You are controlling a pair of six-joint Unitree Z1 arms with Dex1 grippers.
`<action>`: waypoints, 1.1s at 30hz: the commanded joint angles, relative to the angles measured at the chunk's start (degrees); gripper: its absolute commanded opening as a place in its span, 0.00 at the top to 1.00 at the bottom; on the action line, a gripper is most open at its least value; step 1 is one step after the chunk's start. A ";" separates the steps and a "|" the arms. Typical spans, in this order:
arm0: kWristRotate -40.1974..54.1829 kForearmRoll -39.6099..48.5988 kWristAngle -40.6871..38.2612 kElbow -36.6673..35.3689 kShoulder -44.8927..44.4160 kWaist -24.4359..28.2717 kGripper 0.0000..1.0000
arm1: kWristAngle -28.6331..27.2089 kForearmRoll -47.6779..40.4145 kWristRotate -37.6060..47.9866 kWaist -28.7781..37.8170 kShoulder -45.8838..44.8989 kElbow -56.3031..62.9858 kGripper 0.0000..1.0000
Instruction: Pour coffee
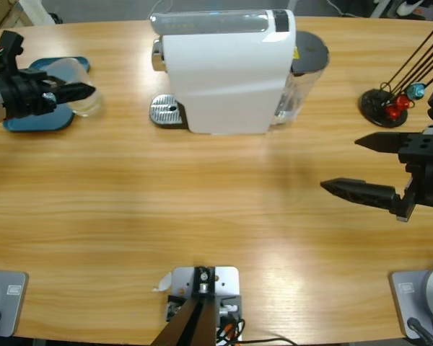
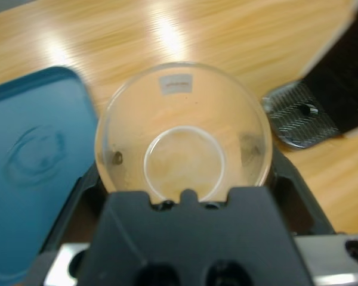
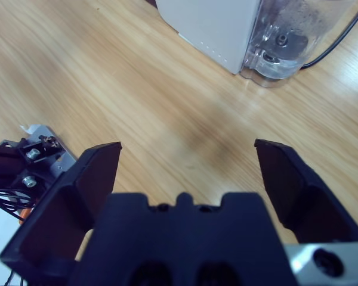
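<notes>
My left gripper [image 1: 81, 91] is shut on a small clear drinking glass [image 1: 89, 107] at the table's far left. In the left wrist view I look into the mouth of the glass [image 2: 182, 119], held between my left gripper's [image 2: 188, 164] black jaws. I cannot make out any coffee in the glass; only wood shows through its base. A white coffee machine [image 1: 227, 72] stands at the back middle, with its metal drip tray [image 1: 166, 111] on its left side. My right gripper [image 1: 340, 164] hovers open and empty at the right, over bare wood [image 3: 188, 149].
A blue mat [image 1: 36, 119] lies under and behind the left gripper, seen also as the blue mat [image 2: 33, 155] beside the glass. The drip tray [image 2: 298, 116] shows to the glass's right. A black stand with coloured capsules [image 1: 393, 104] sits at the back right.
</notes>
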 commanded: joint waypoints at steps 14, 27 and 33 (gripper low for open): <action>-6.88 -9.47 12.22 0.98 10.70 13.52 0.46 | 1.30 -0.35 0.50 0.43 1.14 1.38 0.00; -5.81 -10.65 12.17 -5.69 21.70 16.33 0.46 | 2.11 -0.17 0.50 0.39 2.70 0.89 0.00; -6.07 -10.33 11.64 -4.74 20.68 16.79 0.01 | 2.11 -0.17 0.50 0.41 2.65 0.84 0.00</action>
